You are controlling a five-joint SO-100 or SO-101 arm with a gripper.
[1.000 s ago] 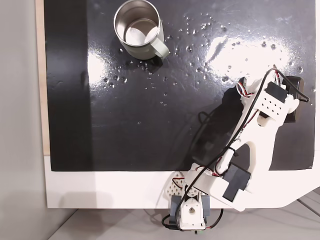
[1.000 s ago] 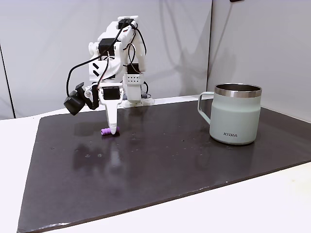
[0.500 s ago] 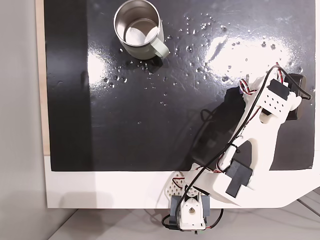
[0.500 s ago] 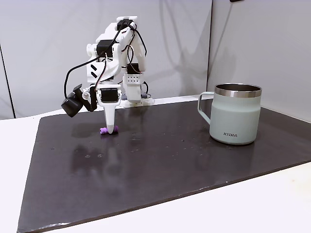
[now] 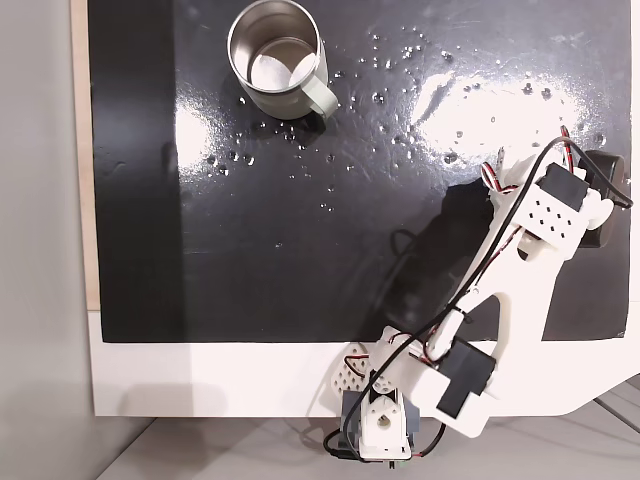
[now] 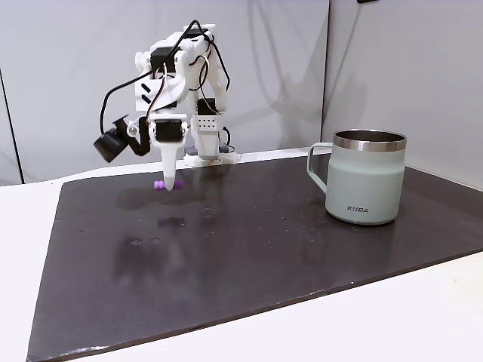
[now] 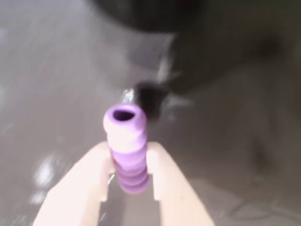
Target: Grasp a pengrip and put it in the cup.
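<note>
- In the wrist view the gripper [image 7: 128, 176] is clamped on the pengrip [image 7: 126, 148], one pale finger [image 7: 91, 181] pressing each side of its lower half.
- The pengrip is a light-purple rubber tube with rounded ribs; its open end, a dark oval hole, faces the camera. Its lower end is out of focus.
- Behind the pengrip the wrist view is blurred: grey surface and a dark mass at the top that cannot be made out.
- In the side fixed view the pengrip [image 6: 161, 185] shows as a small purple stub at the gripper's [image 6: 170, 183] white tip. It hangs clear of the dark mat [image 6: 249, 256], with a faint purple reflection on the mat below it.
- From that view the pengrip is well apart from the cup [image 6: 365, 179], to its left and farther back.
- The cup carries small dark lettering low on its pale grey-green wall, which looks like "KIIRA", though it is too small to be sure. Its rim is bright steel and its handle faces left toward the arm.
- In the fixed view from above, the arm [image 5: 520, 270] covers the gripper and pengrip.
- There the cup [image 5: 277, 55] stands at the mat's [image 5: 300, 250] top edge, up and left of the arm, its steel inside showing. Glare and pale specks spread right of the cup.
</note>
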